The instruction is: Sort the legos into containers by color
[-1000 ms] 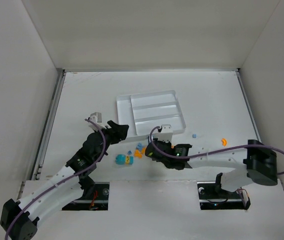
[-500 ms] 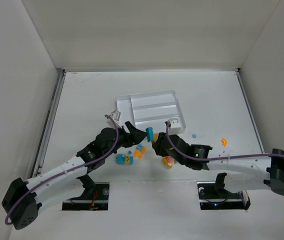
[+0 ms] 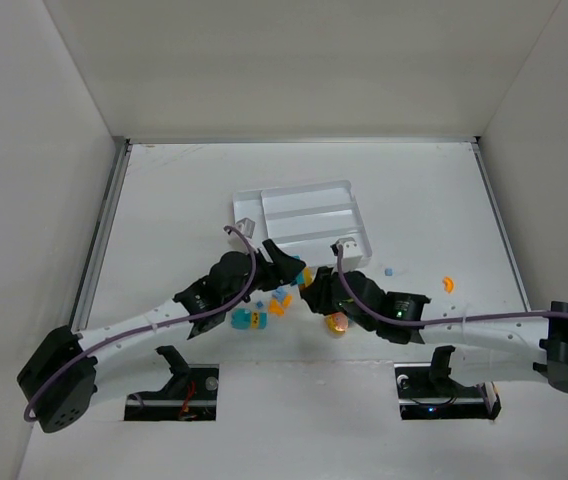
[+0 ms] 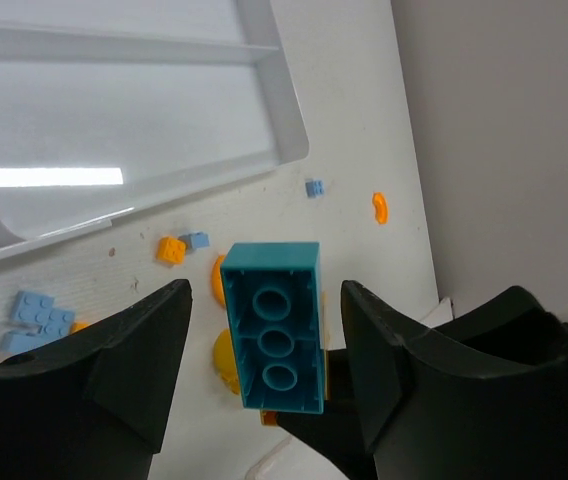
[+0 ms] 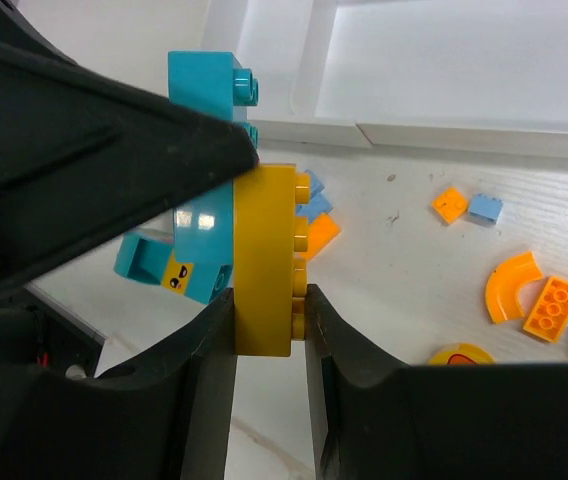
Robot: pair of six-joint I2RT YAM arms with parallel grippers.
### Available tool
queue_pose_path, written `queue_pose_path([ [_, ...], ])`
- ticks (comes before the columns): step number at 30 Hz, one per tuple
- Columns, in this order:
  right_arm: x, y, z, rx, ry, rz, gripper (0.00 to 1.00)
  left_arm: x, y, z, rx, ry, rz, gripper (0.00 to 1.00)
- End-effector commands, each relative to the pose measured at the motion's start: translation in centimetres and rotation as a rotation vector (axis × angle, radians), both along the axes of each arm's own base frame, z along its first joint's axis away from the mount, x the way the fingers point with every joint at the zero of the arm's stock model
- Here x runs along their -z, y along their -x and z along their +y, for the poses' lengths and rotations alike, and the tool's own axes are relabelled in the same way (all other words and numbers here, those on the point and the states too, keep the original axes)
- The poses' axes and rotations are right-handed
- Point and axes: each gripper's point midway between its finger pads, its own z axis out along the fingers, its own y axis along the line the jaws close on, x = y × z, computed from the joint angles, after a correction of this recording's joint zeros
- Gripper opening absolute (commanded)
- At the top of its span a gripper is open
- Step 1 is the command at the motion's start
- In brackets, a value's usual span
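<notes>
While the left gripper (image 4: 264, 312) is held with its fingers apart on either side of a teal brick (image 4: 274, 335), untouched, a yellow brick (image 5: 264, 240) joined to it is clamped by the right gripper (image 5: 269, 322), near the white tray (image 3: 304, 187).

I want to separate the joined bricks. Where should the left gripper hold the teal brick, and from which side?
On the teal brick, probably the two long side walls: flat, parallel, facing the open left gripper. Approach from the hollow underside, opposite the yellow brick the right gripper clamps.
</notes>
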Motion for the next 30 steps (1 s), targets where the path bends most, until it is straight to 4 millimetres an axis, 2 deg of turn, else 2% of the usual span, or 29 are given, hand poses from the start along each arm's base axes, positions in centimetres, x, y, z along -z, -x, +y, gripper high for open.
queue_pose_path([
  [1,-1.8,-0.1,0.5,-0.010,-0.081,-0.031,0.22,-4.6,-1.6,0.1,-0.072,0.111,-0.111,0.58],
  [4,-1.6,-0.1,0.4,-0.008,-0.081,-0.029,0.22,-4.6,-1.8,0.5,-0.097,0.110,-0.127,0.59],
  [11,-1.7,-0.1,0.7,-0.014,-0.092,-0.028,0.22,-3.8,-2.0,-0.5,-0.079,0.122,-0.118,0.53],
  [17,-2.0,-0.1,0.8,-0.018,-0.109,-0.030,0.22,-3.6,-1.9,-0.7,-0.065,0.125,-0.115,0.53],
  [23,-2.4,-0.3,0.8,-0.009,-0.134,-0.034,0.22,-3.4,-1.9,-0.5,-0.062,0.128,-0.109,0.45],
  [30,-2.4,-0.5,0.9,-0.003,-0.147,-0.038,0.22,-3.0,-1.6,-0.8,-0.044,0.130,-0.090,0.45],
])
